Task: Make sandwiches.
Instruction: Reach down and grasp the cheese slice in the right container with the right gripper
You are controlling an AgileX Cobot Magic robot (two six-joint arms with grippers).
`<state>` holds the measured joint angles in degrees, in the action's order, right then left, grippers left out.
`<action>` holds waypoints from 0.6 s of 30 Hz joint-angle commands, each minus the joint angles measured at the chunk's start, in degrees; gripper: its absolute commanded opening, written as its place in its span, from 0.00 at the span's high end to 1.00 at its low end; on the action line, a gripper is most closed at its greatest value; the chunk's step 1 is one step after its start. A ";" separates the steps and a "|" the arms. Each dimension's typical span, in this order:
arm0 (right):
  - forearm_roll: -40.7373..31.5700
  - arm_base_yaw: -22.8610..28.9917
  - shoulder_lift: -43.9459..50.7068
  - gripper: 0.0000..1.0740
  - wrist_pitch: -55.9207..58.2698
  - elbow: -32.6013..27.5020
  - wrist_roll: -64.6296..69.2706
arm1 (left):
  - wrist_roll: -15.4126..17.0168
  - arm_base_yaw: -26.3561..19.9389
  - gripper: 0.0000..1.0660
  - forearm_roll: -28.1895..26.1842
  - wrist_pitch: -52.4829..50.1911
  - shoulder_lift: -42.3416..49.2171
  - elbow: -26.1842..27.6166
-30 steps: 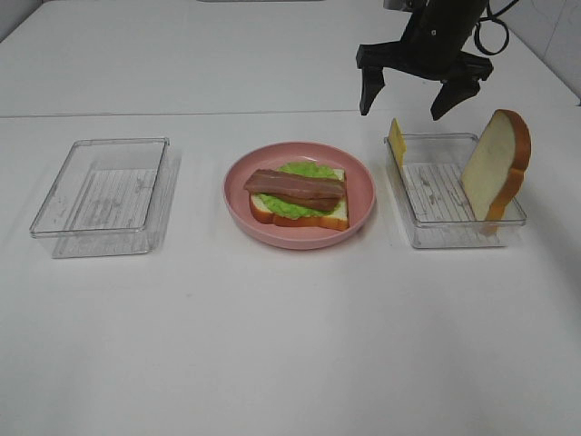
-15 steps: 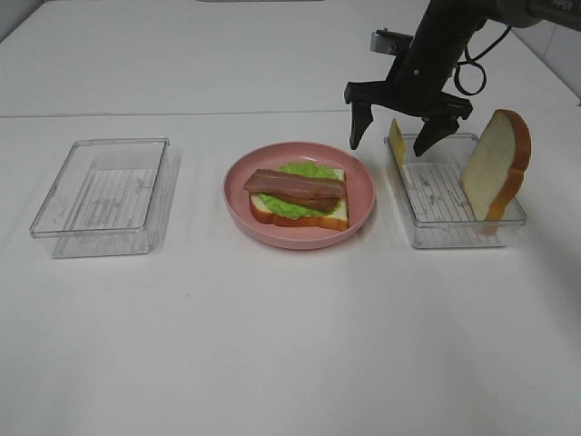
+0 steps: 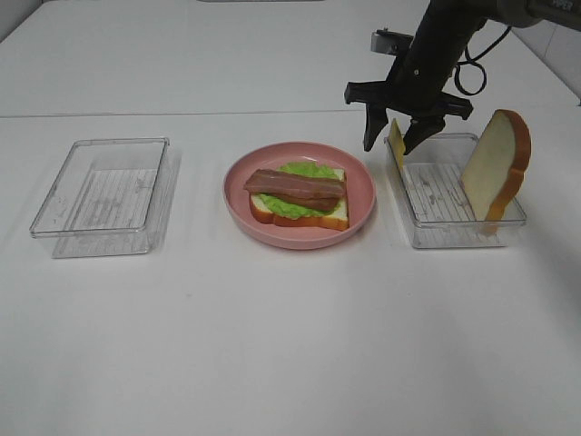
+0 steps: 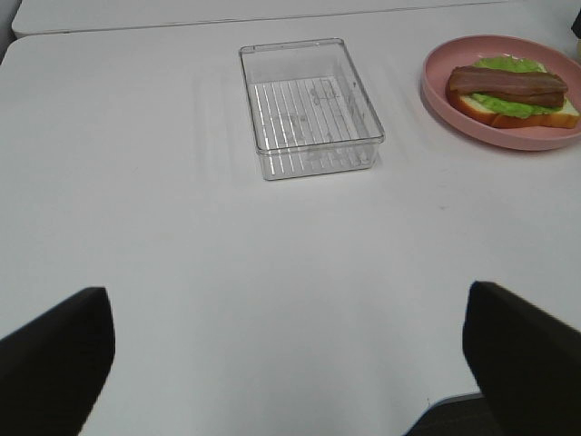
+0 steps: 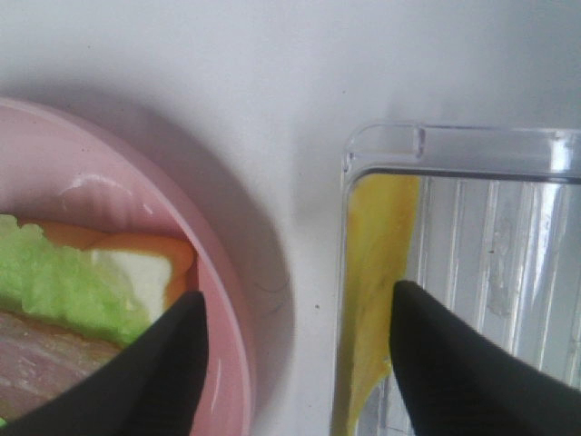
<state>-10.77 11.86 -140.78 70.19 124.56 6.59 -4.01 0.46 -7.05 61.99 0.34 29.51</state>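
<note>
Three of the five layers look to be in place: on the pink plate in the middle of the desk we see the half-built sandwich, a bottom bread slice carrying the lettuce with the bacon laid across it. Two pieces are not yet on the stack, and both stand in the right container, just beside the plate: the cheese slice leaning against the wall nearest the plate, and the top bread slice propped upright at the far end. We judge the cheese to be the step in hand. The right hand is low over that near wall with its jaws parted and nothing gripped. In the wrist view one of its fingers hangs outside the container, on the plate's side, and the other inside it, so that the cheese and the clear wall both stand between them. Whether either finger touches the cheese we cannot tell. The left hand is well away from all this, spread wide and holding nothing, with the left container ahead of it, in which we can see nothing. We would put the task a little past halfway: the cheese has to be gripped, lifted clear of the wall and laid on the bacon, and then the last slice set on top to close the sandwich.
</note>
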 commanded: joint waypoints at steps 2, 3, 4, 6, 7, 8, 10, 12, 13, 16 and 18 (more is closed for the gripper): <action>0.40 -0.17 0.06 0.48 5.96 0.23 -0.23 | -0.06 0.29 0.06 0.11 -0.34 0.97 0.00; 0.40 -0.17 0.06 0.48 5.96 0.23 -0.23 | -0.06 0.29 0.06 0.11 -0.34 0.97 0.00; 0.40 -0.17 0.06 0.48 5.96 0.23 -0.23 | -0.06 0.29 0.06 0.11 -0.34 0.97 0.00; 0.40 -0.17 0.06 0.50 5.96 0.23 -0.23 | -0.06 0.29 0.06 0.11 -0.34 0.97 0.00; 0.40 -0.17 0.06 0.50 5.96 0.23 -0.23 | -0.06 0.29 0.06 0.11 -0.34 0.97 0.00; 0.40 -0.17 0.06 0.52 5.96 0.23 -0.23 | -0.06 0.29 0.06 0.11 -0.34 0.97 0.00; 0.46 -0.17 0.11 0.56 5.96 0.23 -0.23 | -0.06 0.29 0.06 0.11 -0.34 0.97 0.00; 1.09 -0.17 0.29 0.63 5.96 0.23 -0.23 | -0.06 0.29 0.06 0.11 -0.34 0.97 0.00; 1.09 -0.17 0.29 0.63 5.96 0.23 -0.23 | -0.06 0.29 0.06 0.11 -0.34 0.97 0.00; 1.32 -0.17 0.34 0.69 5.96 0.23 -0.23 | -0.06 0.29 0.06 0.11 -0.34 0.97 0.00; 1.38 -0.17 0.34 0.72 5.96 0.23 -0.23 | -0.06 0.29 0.06 0.11 -0.34 0.97 0.00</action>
<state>-10.08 11.86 -140.78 70.19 124.56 6.59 -4.01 0.46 -7.05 61.99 0.34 29.45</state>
